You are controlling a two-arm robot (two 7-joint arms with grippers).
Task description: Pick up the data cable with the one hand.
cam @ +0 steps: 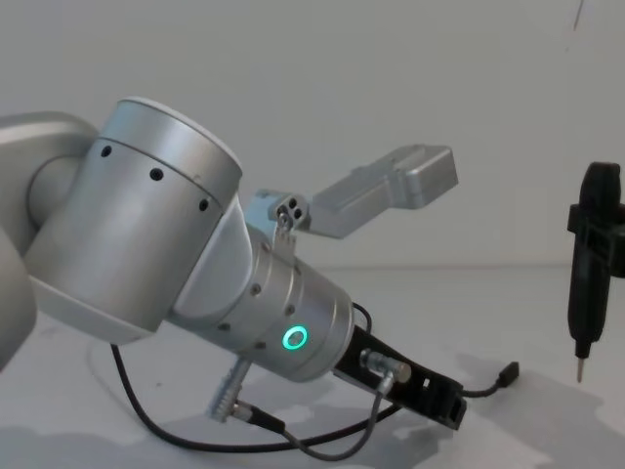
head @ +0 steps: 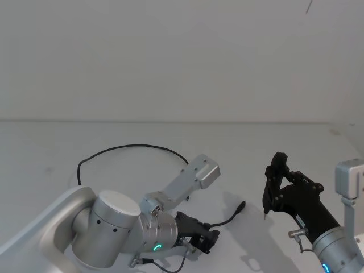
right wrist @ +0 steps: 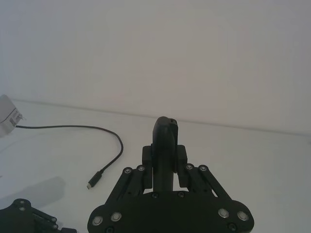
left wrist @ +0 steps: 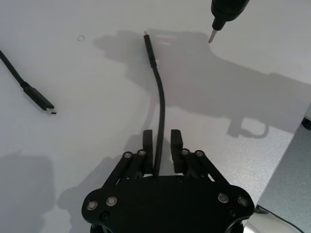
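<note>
Left wrist view puts the left gripper (left wrist: 162, 138) low over the white table (left wrist: 73, 73), its flat black plastic fingers (left wrist: 148, 143) narrowed to either side of the data cable (left wrist: 161, 97); the cord runs between them, close against one finger with a sliver of gap at the other; the step in hand looks like the grasp itself, not yet closed. Next, I judge, the fingers must pinch fully and only then lift, gently, since the thin round cord looks smooth, limp and apt to slide or swing; its small black plug (left wrist: 147, 41) juts forward, and a second plug (left wrist: 41, 101) lies well apart on the table; the right gripper (right wrist: 165, 155), off to the right above the table, is clamped on a slim black metal-tipped tool (cam: 584, 283), idle.
</note>
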